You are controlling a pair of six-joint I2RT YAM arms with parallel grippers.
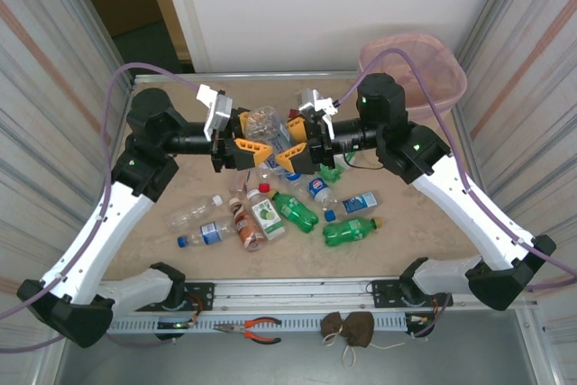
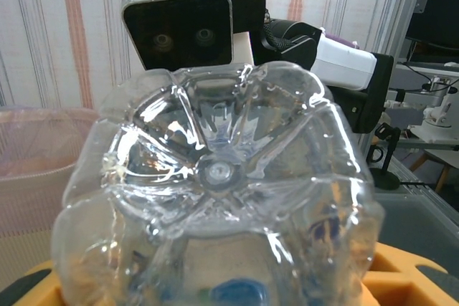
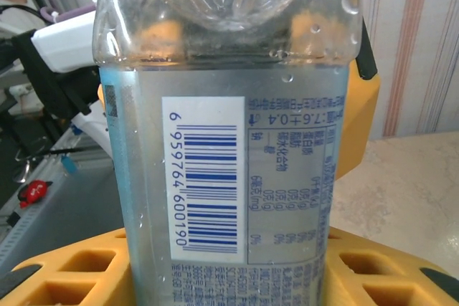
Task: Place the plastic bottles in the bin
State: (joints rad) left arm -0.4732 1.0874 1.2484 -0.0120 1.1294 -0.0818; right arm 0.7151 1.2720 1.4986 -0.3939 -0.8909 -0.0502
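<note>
The table point(image 1: 433, 214) is a pale, sandy top boxed in by corrugated side panels, with the bin point(image 1: 448, 68) standing off its far right corner. From the overhead view, both arms are folded in towards the middle and meet nose to nose above the pile.

Between them is a clear bottle point(image 1: 262, 122), held up off the table. On my right wrist camera its barcode label sits square in front of me, with the yellow fingers point(image 3: 68, 274) of the right gripper point(image 1: 293, 158) pressed against both of its sides, so I read that gripper as clamped on the bottle. On the left wrist camera I look straight at the bottle's moulded base. The fingers point(image 2: 405, 270) of the left gripper point(image 1: 248, 149) flank it at the bottom corners, but I cannot tell whether they are pressing or merely bracketing it.

This looks to me like a handover, with the bottle passing to the arm nearer the bin. Next, I want only the right gripper holding it. Then I would swing that arm back and to the right until the bottle hangs over the rim, and let go there.

Most of the bottles point(image 1: 295, 211) lie loose on the table near the front, so the task is at an early stage.
</note>
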